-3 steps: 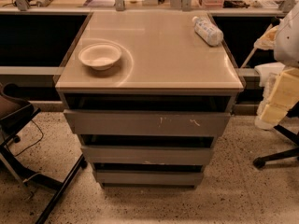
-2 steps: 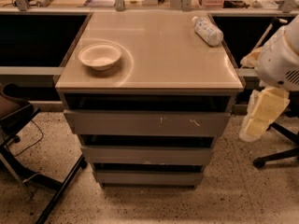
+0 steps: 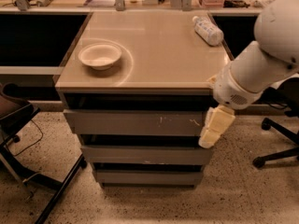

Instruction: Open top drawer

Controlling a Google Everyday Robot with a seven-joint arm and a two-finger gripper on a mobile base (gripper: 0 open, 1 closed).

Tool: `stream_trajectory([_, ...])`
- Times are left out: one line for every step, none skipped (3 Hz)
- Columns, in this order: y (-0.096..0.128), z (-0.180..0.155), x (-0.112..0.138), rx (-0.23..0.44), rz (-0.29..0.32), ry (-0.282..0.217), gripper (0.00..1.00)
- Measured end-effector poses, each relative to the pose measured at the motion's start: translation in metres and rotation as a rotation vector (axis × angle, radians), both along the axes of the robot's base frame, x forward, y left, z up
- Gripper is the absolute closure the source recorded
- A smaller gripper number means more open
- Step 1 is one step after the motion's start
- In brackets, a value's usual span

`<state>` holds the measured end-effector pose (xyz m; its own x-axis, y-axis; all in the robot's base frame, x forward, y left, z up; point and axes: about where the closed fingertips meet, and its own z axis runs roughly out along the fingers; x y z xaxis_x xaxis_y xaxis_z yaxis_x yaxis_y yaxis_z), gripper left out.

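The top drawer (image 3: 135,123) is the widest of three flat grey fronts under the tan cabinet top (image 3: 163,55). It has two small whitish scuff marks right of centre and stands pushed in. My white arm comes in from the upper right. The cream gripper (image 3: 212,129) hangs down at the drawer front's right end, overlapping its right edge and reaching to the gap below it.
A white bowl (image 3: 99,56) sits on the cabinet top at the left. A plastic bottle (image 3: 208,30) lies at the back right. Two narrower drawer fronts (image 3: 147,155) are below. A dark chair frame (image 3: 28,167) stands on the left and a chair base (image 3: 278,143) on the right.
My arm has swung in from the right edge toward the cabinet. The gripper has moved left and down to the top drawer's right end. The drawer has not moved.
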<state>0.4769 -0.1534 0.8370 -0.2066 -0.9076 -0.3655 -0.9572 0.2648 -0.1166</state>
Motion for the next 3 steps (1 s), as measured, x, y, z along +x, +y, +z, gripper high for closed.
stream_trajectory([0.0128,-0.0148,0.0291,0.062,-0.026,-0.002,0.00])
stream_trajectory([0.0133,-0.0169,0.0312,0.066,-0.027,-0.001,0.00])
stream_trajectory([0.0169,-0.0248,0.0292,0.074,-0.038,-0.006,0.00])
